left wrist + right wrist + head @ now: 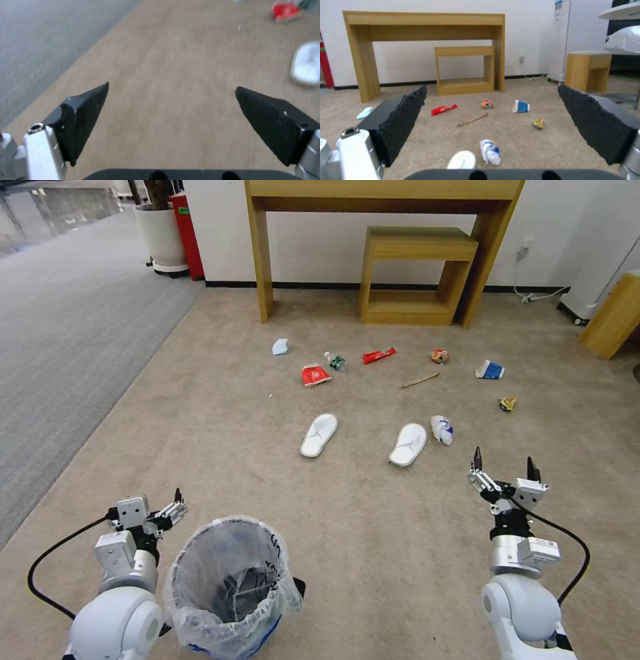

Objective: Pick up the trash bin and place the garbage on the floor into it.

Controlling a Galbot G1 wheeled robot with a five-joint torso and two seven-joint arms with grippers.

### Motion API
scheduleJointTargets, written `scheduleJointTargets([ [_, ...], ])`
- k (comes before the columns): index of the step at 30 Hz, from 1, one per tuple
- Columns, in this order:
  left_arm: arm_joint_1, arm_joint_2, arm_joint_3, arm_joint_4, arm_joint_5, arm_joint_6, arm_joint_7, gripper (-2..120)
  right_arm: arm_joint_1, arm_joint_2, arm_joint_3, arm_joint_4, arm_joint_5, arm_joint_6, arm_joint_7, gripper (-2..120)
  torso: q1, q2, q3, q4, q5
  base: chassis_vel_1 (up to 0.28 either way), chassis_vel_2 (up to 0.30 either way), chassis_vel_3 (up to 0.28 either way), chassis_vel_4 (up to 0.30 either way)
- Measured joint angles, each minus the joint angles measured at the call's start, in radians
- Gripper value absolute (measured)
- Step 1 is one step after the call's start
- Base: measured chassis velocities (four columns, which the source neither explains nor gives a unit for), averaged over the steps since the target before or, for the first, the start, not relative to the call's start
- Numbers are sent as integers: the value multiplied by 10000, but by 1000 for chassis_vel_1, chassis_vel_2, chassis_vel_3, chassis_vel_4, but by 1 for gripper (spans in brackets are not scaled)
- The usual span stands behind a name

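Both claws wide & empty: left gripper (175,505) beside trash bin (230,587), right gripper (505,465) near slippers (407,444)

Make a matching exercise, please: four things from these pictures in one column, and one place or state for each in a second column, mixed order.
Column 1
1. trash bin
2. right claw
3. blue-white paper cup
4. wooden stick

Column 2
A. open, above the carpet, near the right-hand slipper
B. on its side, farthest to the robot's right in the back row of litter
C. upright, beside the left claw
D. lying between the red wrapper and the right-hand slipper

Pairs: 1-C, 2-A, 3-B, 4-D
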Motion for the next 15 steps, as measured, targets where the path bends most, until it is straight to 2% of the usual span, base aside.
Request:
scheduleJointTargets([
  [1,18,89,41,5,-156,99,-123,100,-6,-7,7,0,7,-5,4,100,0,0,0,0,0,0,0,0,0],
  [2,128,390,216,-54,-901,605,-755,100,-39,-45,22,0,30,-40,19,100,0,0,0,0,0,0,0,0,0],
  [3,128,390,216,-54,-901,605,-755,100,-39,-45,22,0,30,-40,19,100,0,0,0,0,0,0,0,0,0],
  [5,250,564,300,-210,-1246,959,-1155,100,-47,-75,46,1,57,-77,50,100,0,0,0,0,2,0,0,0,0],
  [15,735,899,323,-824,-2115,1710,-1965,100,-80,-91,36,54,71,-233,145,100,0,0,-1,0,2,0,0,0,0],
])
